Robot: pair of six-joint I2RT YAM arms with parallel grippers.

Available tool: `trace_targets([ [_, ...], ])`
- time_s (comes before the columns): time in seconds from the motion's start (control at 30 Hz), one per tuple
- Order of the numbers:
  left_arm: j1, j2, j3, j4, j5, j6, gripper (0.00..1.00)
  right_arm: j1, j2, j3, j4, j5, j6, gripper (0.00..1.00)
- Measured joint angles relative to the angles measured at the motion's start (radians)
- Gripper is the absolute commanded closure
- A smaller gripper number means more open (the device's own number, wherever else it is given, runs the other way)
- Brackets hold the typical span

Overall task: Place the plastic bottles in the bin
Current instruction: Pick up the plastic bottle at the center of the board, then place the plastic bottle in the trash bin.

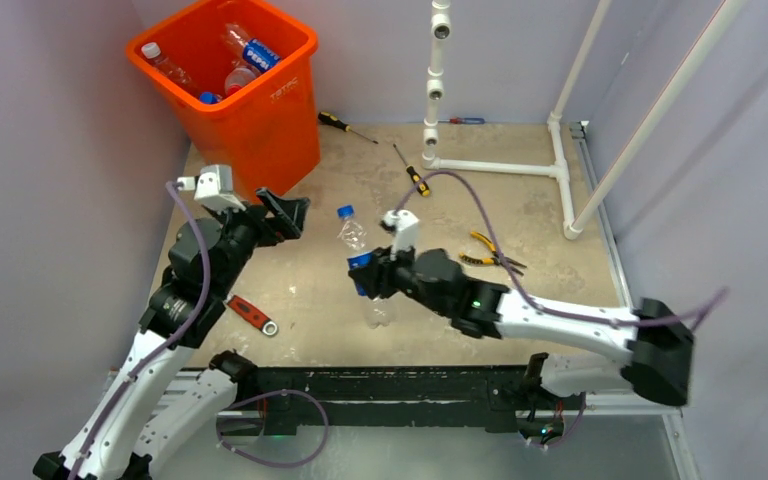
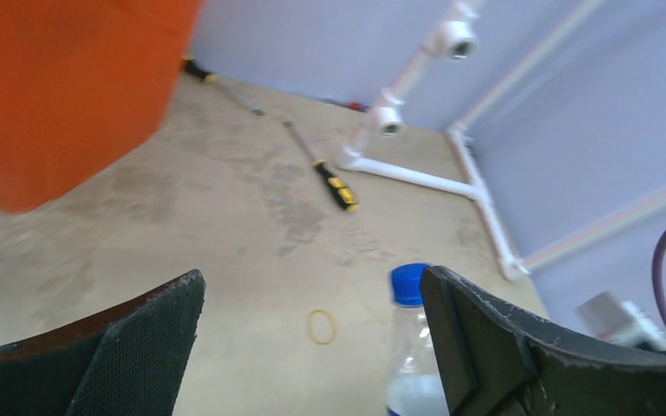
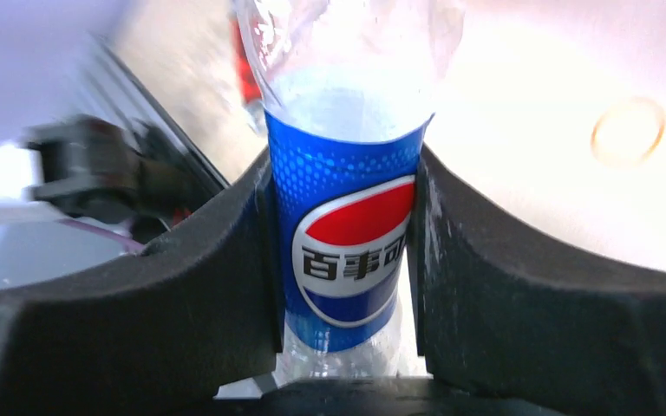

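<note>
A clear plastic bottle with a blue cap and a blue Pepsi label is held near the middle of the table. My right gripper is shut on its labelled middle, and the label shows in the middle of the right wrist view. My left gripper is open and empty, close to the orange bin at the back left. In the left wrist view the bottle's cap shows beside the right finger. The bin holds several bottles.
A red-handled wrench lies at the front left. Screwdrivers and yellow pliers lie on the table. A white pipe frame stands at the back right. A rubber band lies on the table.
</note>
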Motion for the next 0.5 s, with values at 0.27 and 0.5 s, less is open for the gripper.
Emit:
trace_targets([
  [0.27, 0.0, 0.174, 0.039, 0.296, 0.442, -0.028, 0.11, 0.0, -0.301, -0.256, 0.329, -0.078, -0.211, 0.76],
  [0.5, 0.0, 0.269, 0.026, 0.515, 0.691, -0.13, 0.18, 0.0, -0.32, -0.29, 0.337, -0.094, -0.268, 0.8],
])
